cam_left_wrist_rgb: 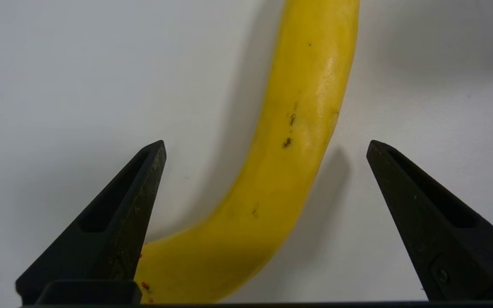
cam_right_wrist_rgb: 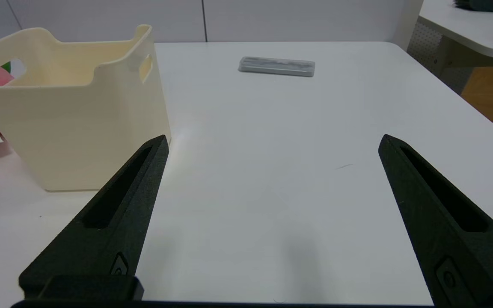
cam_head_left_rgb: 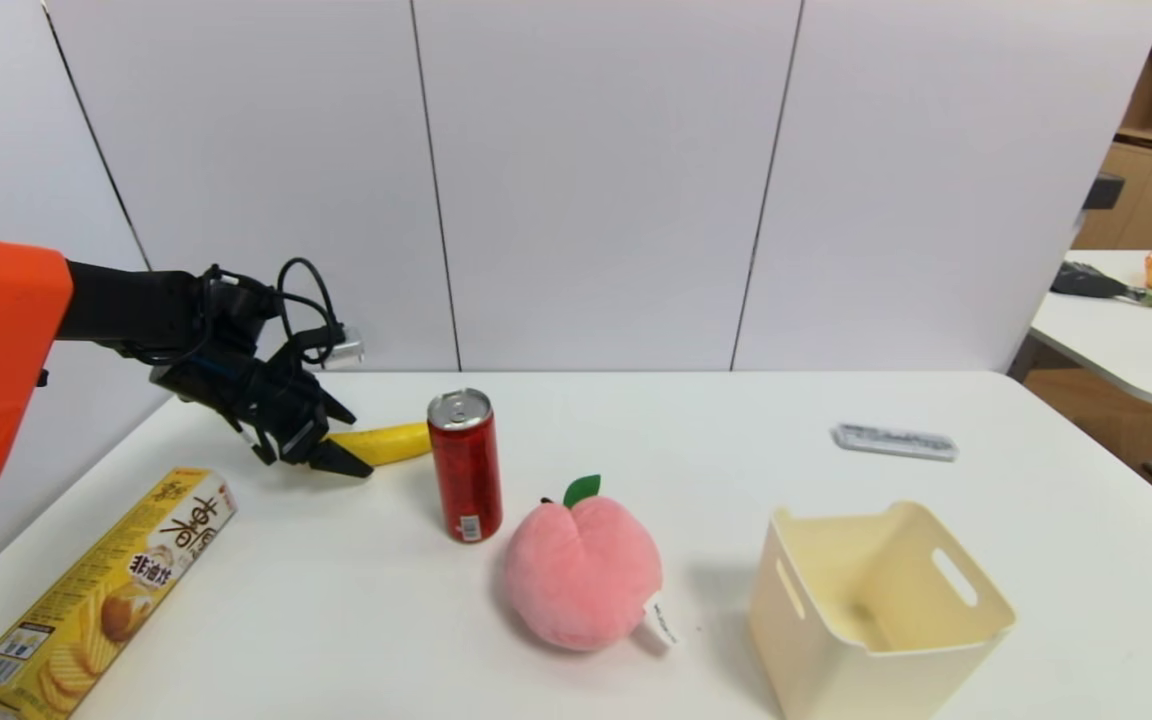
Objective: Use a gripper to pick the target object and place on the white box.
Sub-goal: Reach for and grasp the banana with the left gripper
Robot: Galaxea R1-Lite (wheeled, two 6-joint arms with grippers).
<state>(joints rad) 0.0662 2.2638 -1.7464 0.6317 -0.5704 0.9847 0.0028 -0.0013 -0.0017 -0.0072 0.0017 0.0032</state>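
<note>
Left gripper (cam_head_left_rgb: 341, 440) spread wide over the banana (cam_head_left_rgb: 388, 442) on the bench (cam_head_left_rgb: 636, 420).

We see our left gripper tilted down at the far left of the bench, its two black fingers (cam_left_wrist_rgb: 118, 222) released and standing on either side of the banana's curved body without touching it, as far as we can tell. The banana lies flat at about 9 o'clock from the red can (cam_head_left_rgb: 464, 465), just beside it. The white box (cam_head_left_rgb: 876, 610) stands well apart, at roughly 4 o'clock from the can, with the pink plush peach (cam_head_left_rgb: 581, 575) between them. A yellow snack carton (cam_head_left_rgb: 101, 590) lies at 7 o'clock from the gripper; a flat grey remote (cam_head_left_rgb: 894, 441) rests at 12 o'clock from the box. Our right gripper (cam_right_wrist_rgb: 272, 147) is also released, held level over bare bench beside the box.
</note>
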